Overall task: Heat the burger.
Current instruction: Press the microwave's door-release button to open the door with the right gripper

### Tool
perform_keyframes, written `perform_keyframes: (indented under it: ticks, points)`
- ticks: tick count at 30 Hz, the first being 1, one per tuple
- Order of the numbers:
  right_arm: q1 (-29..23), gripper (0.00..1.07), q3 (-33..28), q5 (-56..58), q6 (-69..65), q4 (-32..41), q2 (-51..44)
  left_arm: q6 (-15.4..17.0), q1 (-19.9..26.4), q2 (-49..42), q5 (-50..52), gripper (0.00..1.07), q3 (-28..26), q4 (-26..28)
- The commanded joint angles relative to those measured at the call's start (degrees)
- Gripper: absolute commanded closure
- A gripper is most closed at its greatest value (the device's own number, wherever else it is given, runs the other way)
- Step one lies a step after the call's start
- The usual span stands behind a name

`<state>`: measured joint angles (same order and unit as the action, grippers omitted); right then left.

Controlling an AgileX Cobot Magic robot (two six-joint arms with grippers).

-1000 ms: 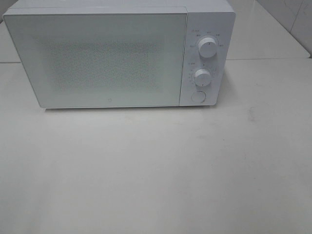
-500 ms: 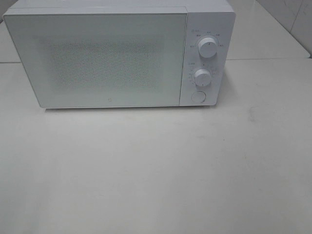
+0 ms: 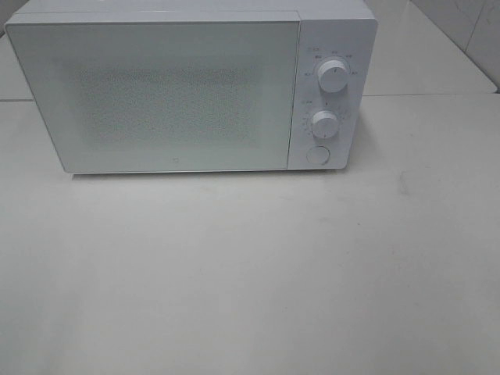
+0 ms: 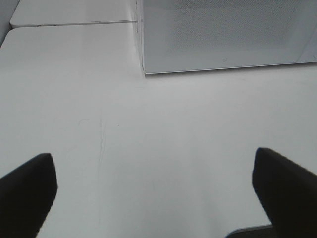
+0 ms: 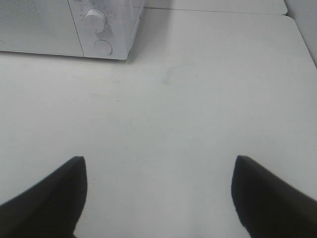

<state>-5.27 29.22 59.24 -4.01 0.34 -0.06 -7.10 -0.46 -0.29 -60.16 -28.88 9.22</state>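
The burger is out of view in every frame. A white microwave (image 3: 180,94) stands at the back of the table with its door shut; its two dials (image 3: 332,76) and round button (image 3: 317,155) are on its right side. Neither arm shows in the high view. In the left wrist view my left gripper (image 4: 156,186) is open over bare table, facing the microwave's (image 4: 223,34) front left corner. In the right wrist view my right gripper (image 5: 158,191) is open above bare table, with the microwave's (image 5: 69,29) dial and button corner some way ahead.
The white table (image 3: 250,273) stretches in front of the microwave. A seam between table tops (image 4: 74,23) runs behind the microwave's left side. A tiled wall (image 3: 469,31) rises at the back right.
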Motion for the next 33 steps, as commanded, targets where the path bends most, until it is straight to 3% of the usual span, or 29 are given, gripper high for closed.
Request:
perform_keyframes:
  ticks: [1,33]
  points:
    - [0.4,0.31,0.9,-1.7,-0.5,0.1,1.4,0.0,0.2,-1.1,0.6,0.06,0.2,0.3]
    - [0.4,0.32,1.1,-37.4,-0.5,0.2,39.7,0.0,0.2,-1.1,0.6,0.06,0.2,0.3]
